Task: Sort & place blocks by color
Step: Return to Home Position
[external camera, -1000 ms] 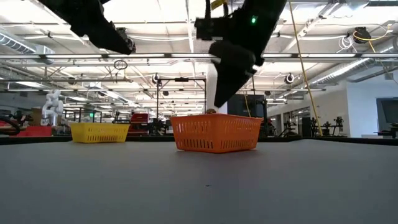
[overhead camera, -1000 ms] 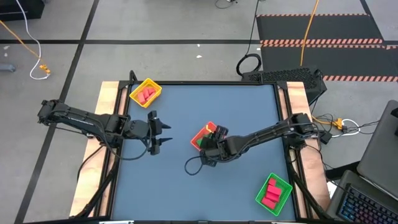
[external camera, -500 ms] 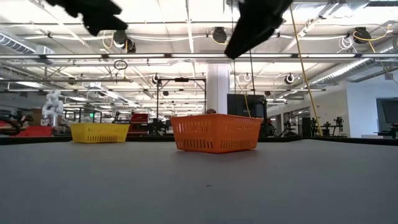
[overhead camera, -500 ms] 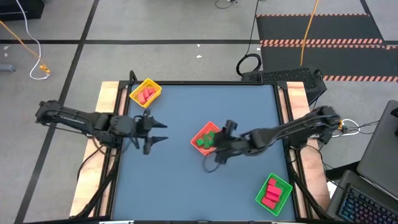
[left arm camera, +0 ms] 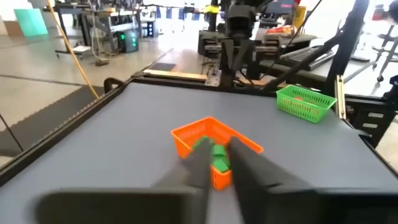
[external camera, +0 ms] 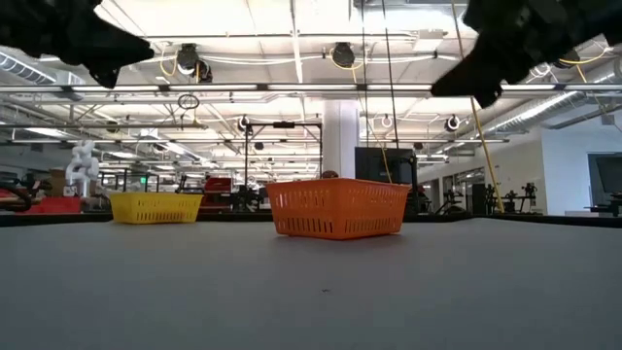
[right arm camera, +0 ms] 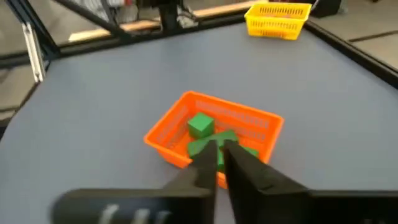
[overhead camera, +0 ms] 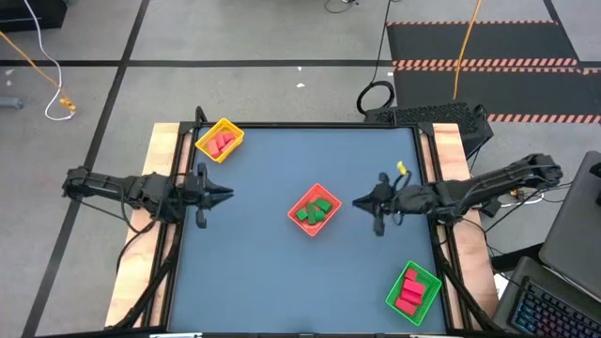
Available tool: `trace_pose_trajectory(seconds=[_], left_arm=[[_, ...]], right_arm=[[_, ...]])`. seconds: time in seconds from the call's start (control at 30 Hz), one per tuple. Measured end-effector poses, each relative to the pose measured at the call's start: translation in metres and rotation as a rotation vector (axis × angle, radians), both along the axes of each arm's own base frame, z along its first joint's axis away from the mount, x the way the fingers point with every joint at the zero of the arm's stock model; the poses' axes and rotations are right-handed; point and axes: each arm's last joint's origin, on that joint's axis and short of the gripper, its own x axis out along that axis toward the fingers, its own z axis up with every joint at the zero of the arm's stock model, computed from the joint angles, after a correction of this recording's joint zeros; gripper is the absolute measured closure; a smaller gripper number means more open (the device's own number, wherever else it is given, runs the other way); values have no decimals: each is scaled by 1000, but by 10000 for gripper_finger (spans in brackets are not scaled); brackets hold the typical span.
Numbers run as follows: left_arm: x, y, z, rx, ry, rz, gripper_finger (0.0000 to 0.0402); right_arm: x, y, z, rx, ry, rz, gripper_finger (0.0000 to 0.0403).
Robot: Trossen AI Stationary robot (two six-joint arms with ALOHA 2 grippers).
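Three trays stand on the blue-grey table. The yellow tray (overhead camera: 220, 141) at the far left holds red blocks (overhead camera: 222, 143). In the red-orange tray (overhead camera: 314, 209) at the middle lie green blocks (overhead camera: 315, 208) (right arm camera: 200, 124). The green tray (overhead camera: 412, 289) at the near right holds red blocks (overhead camera: 408, 291). My left gripper (overhead camera: 228, 193) (left arm camera: 219, 152) hovers shut, left of the red-orange tray and pointing at it. My right gripper (overhead camera: 357, 201) (right arm camera: 220, 152) hovers shut to that tray's right and points at it too. Neither holds anything.
Wooden side rails (overhead camera: 161, 188) (overhead camera: 449, 160) border the table on the left and right. Bare table surface (overhead camera: 310, 160) lies between the trays. A laptop (overhead camera: 563, 300) sits off the table at the near right. Both arms hang high above the table in the low view.
My right gripper has pulled back from above the red-orange tray toward the table's right edge, rising, and has shut. My left gripper has drawn back toward the left edge and has shut. The green blocks in the red-orange tray now show uncovered.
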Motion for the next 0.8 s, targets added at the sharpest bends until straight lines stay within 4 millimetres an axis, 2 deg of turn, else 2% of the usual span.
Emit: trace_pose_trajectory(seconds=[0.03, 0.1, 0.27, 0.4, 0.6, 0.8], left_arm=[[-2, 1, -2, 4, -8, -2, 368], [-5, 3, -4, 1, -33, 4, 388], [-8, 5, -12, 15, -42, 19, 396], [-8, 6, -18, 20, -36, 35, 395], [-7, 6, -27, 11, -58, 4, 396], [-14, 7, -38, 7, -112, -25, 398]], right_arm=[[-5, -2, -4, -3, -24, 6, 391], [-14, -6, -10, -6, -103, 19, 393], [-30, -13, -22, -16, -300, 100, 401], [-39, -22, -36, -28, -304, 56, 402], [-46, -28, -51, -31, -350, 120, 402], [-52, -34, -45, -32, -432, 97, 403]])
